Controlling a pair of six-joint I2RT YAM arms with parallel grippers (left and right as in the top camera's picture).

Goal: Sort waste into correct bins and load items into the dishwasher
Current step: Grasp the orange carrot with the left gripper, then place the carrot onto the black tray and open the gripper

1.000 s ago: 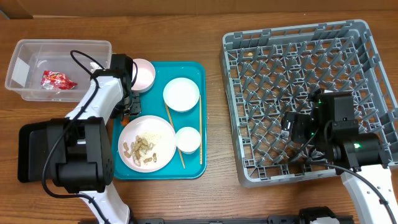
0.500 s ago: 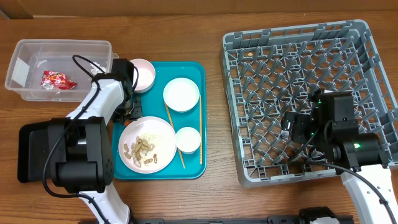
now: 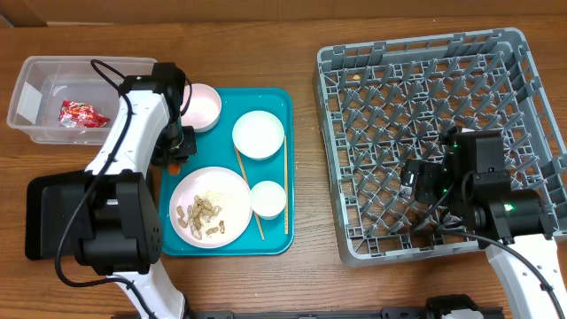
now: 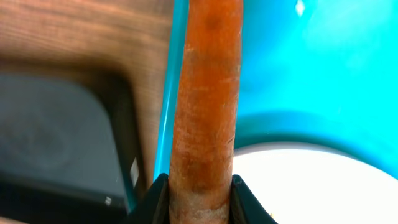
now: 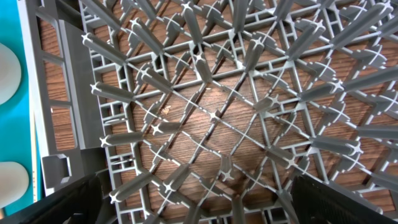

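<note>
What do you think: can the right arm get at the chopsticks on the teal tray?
Probably yes. The right gripper is open and empty over the dish rack; the chopsticks lie uncovered, and the left gripper holds the carrot at the left edge of the tray.

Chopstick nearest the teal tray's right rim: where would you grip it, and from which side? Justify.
Probably its upper stretch in the overhead view, from above, jaws across the thin shaft: the chopstick lies flat, and lower down the small bowl crowds it.

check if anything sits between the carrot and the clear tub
Nothing visible does: the carrot, shut in the left claw at the teal tray's left edge, has an open way to the clear tub.
</note>
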